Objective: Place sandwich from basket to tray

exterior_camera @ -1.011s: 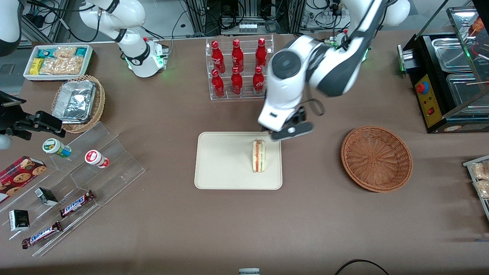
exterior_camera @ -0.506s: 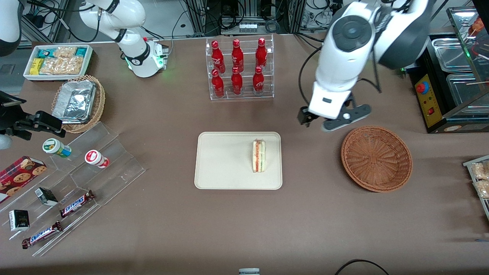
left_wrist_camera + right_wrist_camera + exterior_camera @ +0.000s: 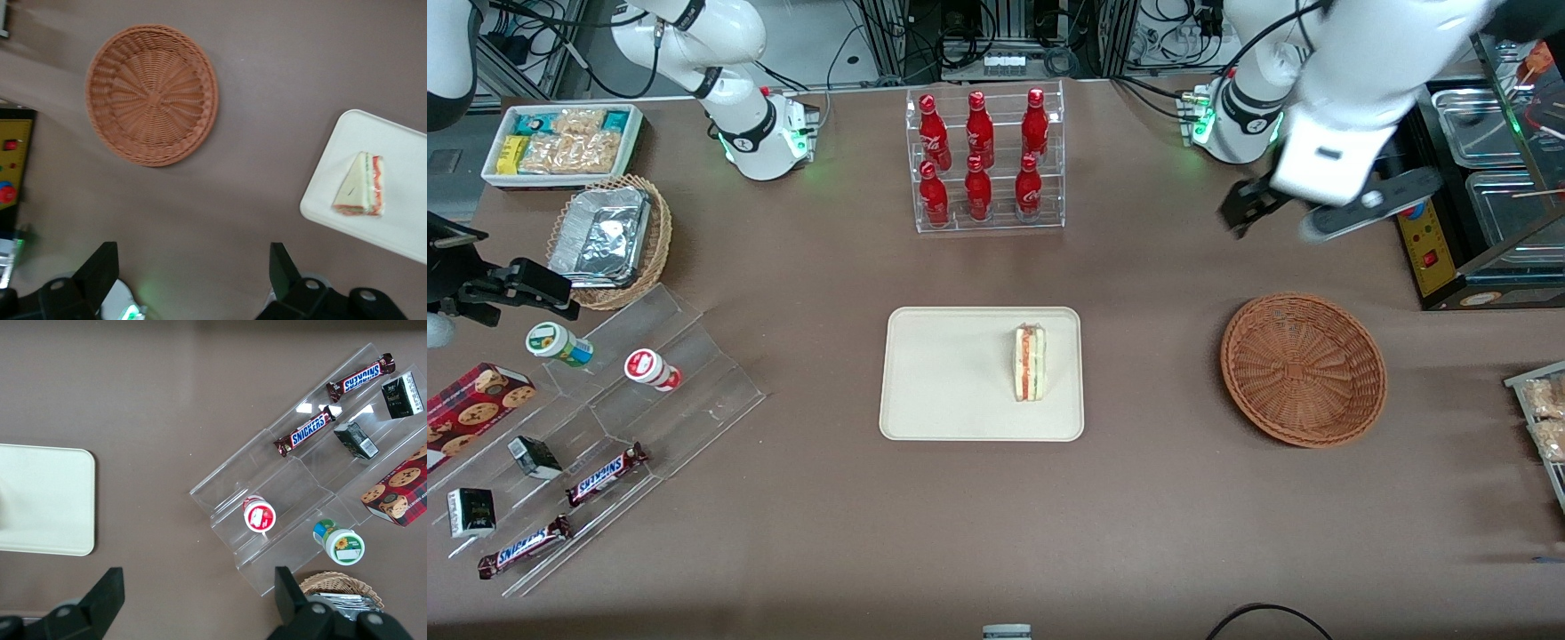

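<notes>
The tray [image 3: 347, 200] is cut off; the claw [image 3: 1316, 213] is blurred.

Basket [image 3: 1303, 369]: woven wicker, rough. Tray [image 3: 943, 391]: smooth matt plastic-looking. Sandwich [image 3: 1029, 362]: soft pale bread. Gripper [image 3: 193, 280], spread above the table [image 3: 1138, 533]: matt black fingers. Tabletop matt brown.

Sandwich [image 3: 360, 194] on tray [image 3: 400, 153]; basket [image 3: 152, 95] empty; gripper [image 3: 193, 273] spread wide.
</notes>
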Robot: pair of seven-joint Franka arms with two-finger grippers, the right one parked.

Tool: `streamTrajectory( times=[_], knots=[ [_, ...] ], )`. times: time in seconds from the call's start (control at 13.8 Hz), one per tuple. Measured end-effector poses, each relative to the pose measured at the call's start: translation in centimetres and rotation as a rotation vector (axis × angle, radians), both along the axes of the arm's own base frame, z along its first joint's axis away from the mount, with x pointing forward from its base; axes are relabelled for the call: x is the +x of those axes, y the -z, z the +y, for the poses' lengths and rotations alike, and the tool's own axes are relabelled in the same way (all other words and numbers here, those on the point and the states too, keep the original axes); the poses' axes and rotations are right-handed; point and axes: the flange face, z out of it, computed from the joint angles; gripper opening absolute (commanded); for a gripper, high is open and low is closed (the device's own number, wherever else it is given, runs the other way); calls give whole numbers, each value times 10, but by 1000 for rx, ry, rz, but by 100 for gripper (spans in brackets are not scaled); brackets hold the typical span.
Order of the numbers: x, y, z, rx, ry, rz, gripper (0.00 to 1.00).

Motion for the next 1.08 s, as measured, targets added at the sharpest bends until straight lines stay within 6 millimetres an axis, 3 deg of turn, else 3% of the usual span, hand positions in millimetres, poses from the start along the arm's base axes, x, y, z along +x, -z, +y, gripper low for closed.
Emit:
streamTrajectory(
  times=[0.29,0.58,0.79,1.08],
  knots=[
    [-6,-28,65,-25,31,-9,100],
    [-13,-43,121,-87,123,9,100],
    [-15,-48,134,-161,186,1,100],
    [-16,-49,116,-144,222,1,100]
  ],
)
